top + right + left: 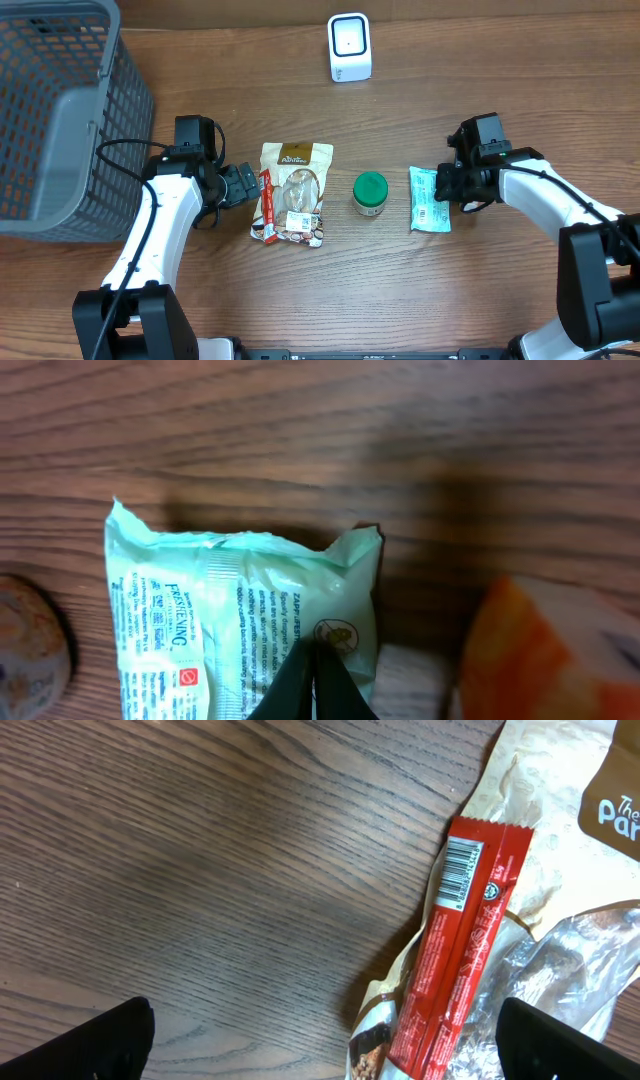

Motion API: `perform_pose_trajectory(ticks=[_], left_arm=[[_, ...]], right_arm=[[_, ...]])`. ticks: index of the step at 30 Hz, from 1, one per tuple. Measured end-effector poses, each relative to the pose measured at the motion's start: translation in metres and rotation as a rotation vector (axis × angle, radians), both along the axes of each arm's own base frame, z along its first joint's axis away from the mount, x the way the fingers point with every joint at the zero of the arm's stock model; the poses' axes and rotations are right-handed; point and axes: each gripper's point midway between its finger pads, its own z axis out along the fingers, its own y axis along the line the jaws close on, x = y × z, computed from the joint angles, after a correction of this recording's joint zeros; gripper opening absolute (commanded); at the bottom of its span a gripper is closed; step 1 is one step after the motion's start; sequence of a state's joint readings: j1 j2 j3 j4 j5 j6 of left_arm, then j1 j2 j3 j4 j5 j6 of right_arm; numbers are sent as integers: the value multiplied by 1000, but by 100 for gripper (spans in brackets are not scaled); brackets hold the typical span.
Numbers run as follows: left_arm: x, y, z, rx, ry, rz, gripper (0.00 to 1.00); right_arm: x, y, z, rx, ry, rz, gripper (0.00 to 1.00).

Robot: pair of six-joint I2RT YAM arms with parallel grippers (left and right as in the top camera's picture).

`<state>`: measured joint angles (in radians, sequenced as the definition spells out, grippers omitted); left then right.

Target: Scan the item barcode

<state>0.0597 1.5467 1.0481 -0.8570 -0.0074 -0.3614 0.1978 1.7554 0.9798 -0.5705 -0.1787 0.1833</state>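
Observation:
A white scanner (349, 47) stands at the back of the table. A red snack bar (460, 940) lies along the left edge of a beige snack bag (293, 193), its barcode (462, 872) facing up. My left gripper (243, 185) is open just left of the bar, and its dark fingertips (100, 1045) straddle the bar's lower end (325, 1050) without touching it. A pale green wipes packet (245, 625) lies on the right. My right gripper (447, 187) is shut, with its joined tips (315, 665) over the packet's right part. Whether they pinch the wrapper does not show.
A small jar with a green lid (370, 192) stands between the bag and the packet. A grey mesh basket (60, 110) fills the far left. A blurred orange and white shape (545, 650) sits at the lower right of the right wrist view.

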Motion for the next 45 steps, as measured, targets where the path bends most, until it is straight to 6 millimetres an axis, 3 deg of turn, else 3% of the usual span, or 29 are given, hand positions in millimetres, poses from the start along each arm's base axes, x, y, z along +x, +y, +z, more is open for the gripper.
perform_pose_trajectory(ticks=[6,11,14,18,30,38,41,45], left_arm=[[0,0,0,0,0,0,100],[0,0,0,0,0,0,100],[0,0,0,0,0,0,100],[0,0,0,0,0,0,100],[0,0,0,0,0,0,100],[0,0,0,0,0,0,100],[0,0,0,0,0,0,100],[0,0,0,0,0,0,100]], right_arm=[[-8,1,10,-8,61,7,5],[3,13,46,48,69,21,5],[-1,20,58,90,82,32,5],[-12,25,53,107,117,44,5],[-63,65,-3,82,141,190,5],[-70,60,-1,42,174,183,8],[-73,56,9,16,207,179,9],[-48,64,38,24,134,178,9]])
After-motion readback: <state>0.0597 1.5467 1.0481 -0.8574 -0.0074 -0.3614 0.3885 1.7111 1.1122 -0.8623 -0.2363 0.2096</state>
